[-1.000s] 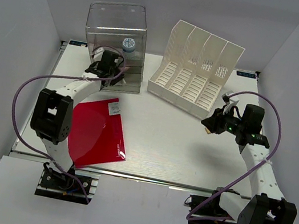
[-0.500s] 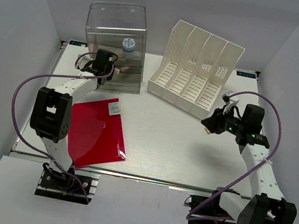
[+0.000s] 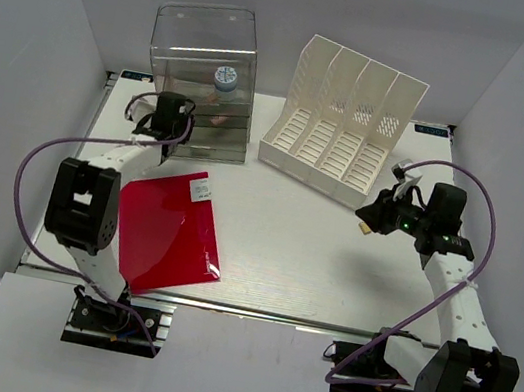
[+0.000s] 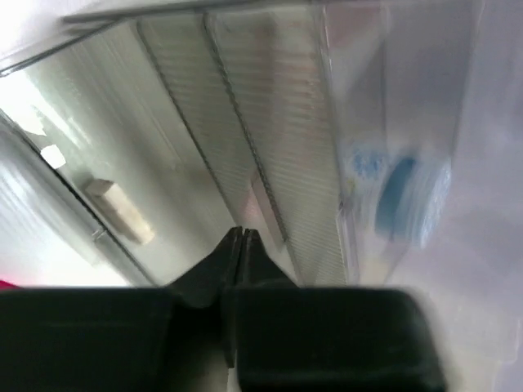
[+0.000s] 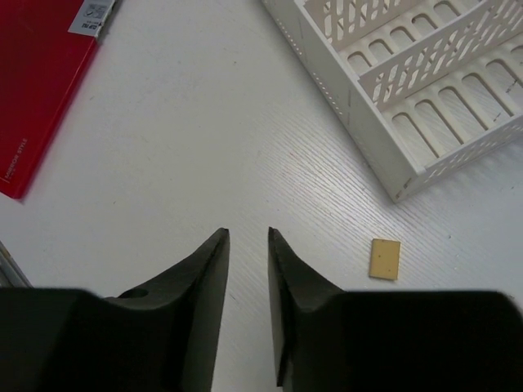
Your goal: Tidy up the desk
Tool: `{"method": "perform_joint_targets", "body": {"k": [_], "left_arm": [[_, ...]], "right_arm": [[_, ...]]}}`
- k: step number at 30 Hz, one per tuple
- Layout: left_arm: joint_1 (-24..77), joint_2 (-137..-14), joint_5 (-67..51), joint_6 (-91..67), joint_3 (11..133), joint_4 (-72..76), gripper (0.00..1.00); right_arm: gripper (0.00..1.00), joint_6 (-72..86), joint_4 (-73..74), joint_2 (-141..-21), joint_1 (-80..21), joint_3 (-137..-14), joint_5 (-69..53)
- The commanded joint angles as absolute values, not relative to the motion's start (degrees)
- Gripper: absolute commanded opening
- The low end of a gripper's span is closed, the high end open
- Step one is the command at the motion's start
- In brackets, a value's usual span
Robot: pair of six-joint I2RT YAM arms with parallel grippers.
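Observation:
The desk is a white tabletop with silver rails. My left gripper is at the left front corner of the clear drawer box. In the left wrist view its jaws are pressed together with nothing between them, close to the box wall. My right gripper hovers above the desk in front of the white file rack. It is open and empty. A small tan tile lies on the desk just to its right.
A red folder lies flat at the front left and shows in the right wrist view. The drawer box holds a blue-capped item. A small beige block shows through the box wall. The rack stands at the back right.
My left gripper has moved left, from the front of the drawer box to its left corner. The right arm has barely moved.

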State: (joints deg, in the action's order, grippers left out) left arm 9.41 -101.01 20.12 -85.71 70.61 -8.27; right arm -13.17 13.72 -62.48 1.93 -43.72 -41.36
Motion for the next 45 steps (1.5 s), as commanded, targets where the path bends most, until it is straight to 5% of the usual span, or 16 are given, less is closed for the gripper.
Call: {"method": "perform_joint_targets", "body": {"k": [1, 2, 5, 7, 8, 9, 11, 17, 28, 34, 45], "left_arm": [[8.79, -91.86, 7.90, -67.59, 63.15, 6.02, 0.00], [8.79, -90.37, 2.69, -64.37, 60.23, 10.15, 0.00], [8.79, -86.14, -19.89, -56.02, 50.57, 26.25, 0.00], [8.79, -86.83, -32.79, -47.00, 51.58, 19.29, 0.06], [9.66, -87.18, -34.35, -43.11, 54.12, 14.03, 0.38], [10.19, -87.45, -34.02, -39.41, 55.18, 2.32, 0.47], [10.20, -85.62, -33.49, -33.23, 52.94, -3.77, 0.56], [10.20, -72.36, -28.83, -21.81, 44.66, -3.95, 0.62], [10.20, -64.78, -37.18, -23.03, 41.30, 3.70, 0.64], [10.20, -61.18, -34.54, -22.06, 40.34, 3.69, 0.64], [9.67, -60.73, -33.31, -21.53, 40.34, 3.52, 0.64]], "right_arm": [[0.29, -14.41, 12.40, -60.65, 2.81, -43.86, -43.68], [0.18, -14.41, 11.96, -60.38, 2.90, -43.68, -43.59], [0.08, -14.41, 11.95, -60.73, 3.43, -43.68, -42.19], [0.07, -13.80, 11.60, -61.08, 4.31, -43.68, -39.74], [0.14, -13.02, 11.51, -61.61, 4.65, -43.77, -38.94], [0.21, -12.75, 11.34, -62.05, 5.18, -43.86, -37.37], [0.47, -12.39, 11.86, -64.15, 6.15, -44.38, -35.78], [0.84, -16.60, 19.57, -72.23, 7.82, -48.68, -29.72], [0.51, -21.00, 16.70, -83.31, 1.15, -49.13, -15.84], [0.50, -21.09, 13.19, -87.62, -1.84, -49.48, -11.69], [0.61, -21.62, 6.86, -91.67, -5.71, -47.20, -5.89]]}}
